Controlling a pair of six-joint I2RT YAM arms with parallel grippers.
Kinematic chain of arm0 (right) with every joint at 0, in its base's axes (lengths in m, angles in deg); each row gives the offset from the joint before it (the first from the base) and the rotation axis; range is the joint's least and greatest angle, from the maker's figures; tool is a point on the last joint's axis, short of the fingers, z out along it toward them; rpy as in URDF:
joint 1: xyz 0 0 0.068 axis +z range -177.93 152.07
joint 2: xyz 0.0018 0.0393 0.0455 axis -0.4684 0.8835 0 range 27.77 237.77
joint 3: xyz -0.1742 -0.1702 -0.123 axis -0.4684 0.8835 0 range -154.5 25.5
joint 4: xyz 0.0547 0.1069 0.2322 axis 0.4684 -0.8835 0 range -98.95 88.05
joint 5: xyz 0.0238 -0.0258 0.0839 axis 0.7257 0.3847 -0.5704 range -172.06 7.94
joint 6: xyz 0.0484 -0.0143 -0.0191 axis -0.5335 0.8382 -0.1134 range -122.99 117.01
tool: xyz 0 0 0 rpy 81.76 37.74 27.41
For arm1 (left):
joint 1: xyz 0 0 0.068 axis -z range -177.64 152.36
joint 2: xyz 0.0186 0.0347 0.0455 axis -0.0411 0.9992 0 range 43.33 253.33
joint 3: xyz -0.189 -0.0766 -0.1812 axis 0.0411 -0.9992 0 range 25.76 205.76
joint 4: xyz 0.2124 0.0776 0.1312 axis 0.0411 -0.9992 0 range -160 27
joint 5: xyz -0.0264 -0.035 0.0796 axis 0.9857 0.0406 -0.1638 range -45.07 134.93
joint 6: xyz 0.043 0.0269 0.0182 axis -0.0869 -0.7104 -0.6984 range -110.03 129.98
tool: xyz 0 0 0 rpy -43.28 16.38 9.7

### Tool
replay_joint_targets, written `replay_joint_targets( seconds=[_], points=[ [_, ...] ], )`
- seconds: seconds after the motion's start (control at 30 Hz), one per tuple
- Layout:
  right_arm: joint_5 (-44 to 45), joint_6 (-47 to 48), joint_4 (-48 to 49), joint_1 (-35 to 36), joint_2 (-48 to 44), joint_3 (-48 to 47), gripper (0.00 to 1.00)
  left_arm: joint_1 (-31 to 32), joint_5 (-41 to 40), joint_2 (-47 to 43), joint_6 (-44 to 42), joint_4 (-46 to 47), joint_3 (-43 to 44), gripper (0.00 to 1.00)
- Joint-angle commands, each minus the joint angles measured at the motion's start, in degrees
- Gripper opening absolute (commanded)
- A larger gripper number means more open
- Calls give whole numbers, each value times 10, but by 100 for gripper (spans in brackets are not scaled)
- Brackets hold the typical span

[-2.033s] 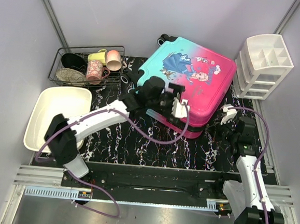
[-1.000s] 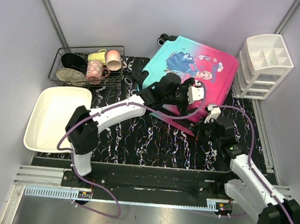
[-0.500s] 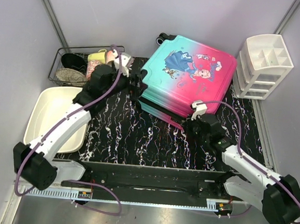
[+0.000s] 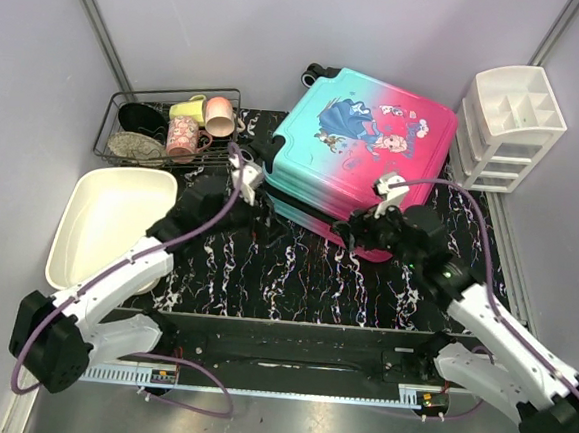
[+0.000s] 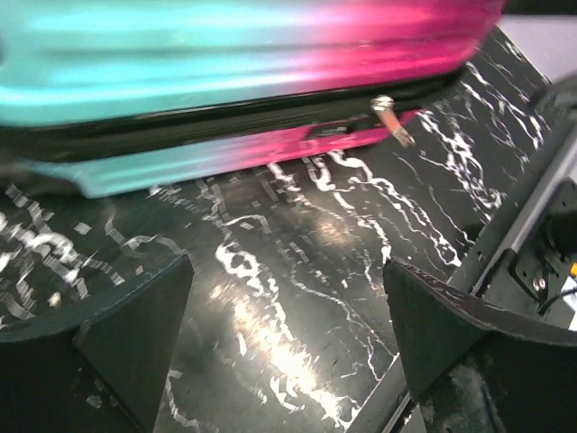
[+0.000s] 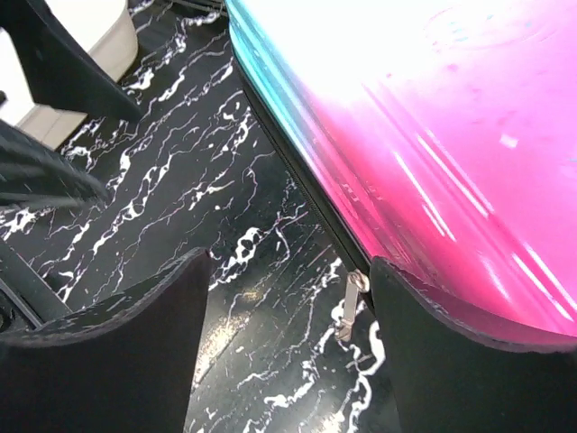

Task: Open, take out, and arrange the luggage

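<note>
The luggage (image 4: pixel 360 147) lies flat on the table (image 4: pixel 295 277), shut, print side up, with a black wheel showing at its far corner. My left gripper (image 4: pixel 266 218) hangs just off the luggage's near left corner, fingers spread wide with nothing between them, facing the teal stretch of its side seam. My right gripper (image 4: pixel 355 228) is low at the luggage's near edge, by the pink end, also spread and empty. A metal zip pull (image 6: pixel 348 307) dangles from the seam just ahead of its fingers. Left of the luggage are a rack (image 4: pixel 166 127) of cups and a tub (image 4: pixel 108 222); right of it stands an organizer (image 4: pixel 507 123)
</note>
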Motion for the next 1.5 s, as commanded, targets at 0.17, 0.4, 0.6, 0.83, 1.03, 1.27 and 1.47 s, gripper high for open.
replay_joint_targets(
  seconds=[0.17, 0.4, 0.6, 0.83, 1.03, 1.27, 1.47],
  points=[
    [126, 102, -169, -9, -109, -64, 83, 180, -99, 124, -40, 260, 1, 78],
    [128, 108, -214, -95, -113, -108, 84, 209, -72, 269, 60, 318, 78, 77],
    [132, 117, -222, -125, -125, -112, 85, 221, -87, 345, 91, 341, 104, 75],
    [134, 141, -203, -127, -113, -114, 85, 220, -107, 394, 133, 338, 133, 57],
    [79, 170, -216, -127, -75, -123, 85, 217, -132, 390, 138, 327, 122, 21],
    [47, 241, -219, -127, -28, -103, 82, 181, -152, 335, 120, 282, 84, 0],
    [68, 257, -233, -127, 2, -89, 74, 171, -261, 276, -26, 206, 62, 0]
  ],
)
